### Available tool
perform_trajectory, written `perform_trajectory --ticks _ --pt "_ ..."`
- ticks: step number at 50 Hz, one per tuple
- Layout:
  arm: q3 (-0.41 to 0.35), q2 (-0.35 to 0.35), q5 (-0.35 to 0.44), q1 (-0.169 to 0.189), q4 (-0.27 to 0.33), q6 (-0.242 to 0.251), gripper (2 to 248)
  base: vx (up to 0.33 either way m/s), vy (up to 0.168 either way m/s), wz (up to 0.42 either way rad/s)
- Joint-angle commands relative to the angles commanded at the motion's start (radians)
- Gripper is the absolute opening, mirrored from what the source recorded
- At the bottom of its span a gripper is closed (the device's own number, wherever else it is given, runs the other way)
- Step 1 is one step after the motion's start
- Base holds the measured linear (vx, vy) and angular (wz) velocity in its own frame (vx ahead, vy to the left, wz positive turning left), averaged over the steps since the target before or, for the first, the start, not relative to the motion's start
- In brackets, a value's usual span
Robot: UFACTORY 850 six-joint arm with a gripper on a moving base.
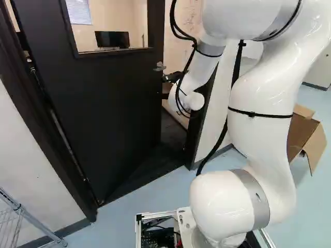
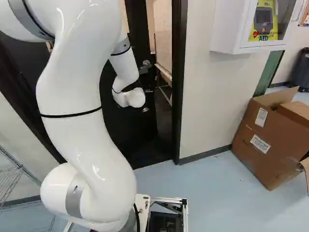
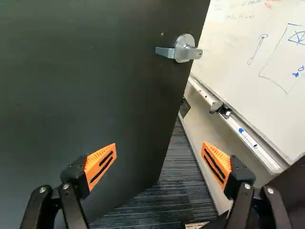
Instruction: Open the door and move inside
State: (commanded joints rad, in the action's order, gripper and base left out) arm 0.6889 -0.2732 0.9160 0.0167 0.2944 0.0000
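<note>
Wrist view — gripper [image 1: 171, 77] fingers apart, door [image 3: 95, 95] ajar, whiteboard [image 3: 228, 47] scrawl — perhaps handwritten notes.

Glossy white arm [image 1: 261, 142], grey joint bands [image 1: 257, 194], black cables [image 1: 238, 64], orange pads [image 3: 96, 162] with dark slots

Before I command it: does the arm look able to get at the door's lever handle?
Probably yes: the lever handle sits ahead of the spread jaws in the wrist view, on the partly open door, with nothing visible in between.

Dark door [image 1: 108, 113], partly open
</note>
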Motion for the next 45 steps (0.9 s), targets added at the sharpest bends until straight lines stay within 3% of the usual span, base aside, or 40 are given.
perform_trajectory --ticks 45 --pt "-0.243 0.218 0.0 -0.002 -0.088 0.0 247 0.0 0.0 0.0"
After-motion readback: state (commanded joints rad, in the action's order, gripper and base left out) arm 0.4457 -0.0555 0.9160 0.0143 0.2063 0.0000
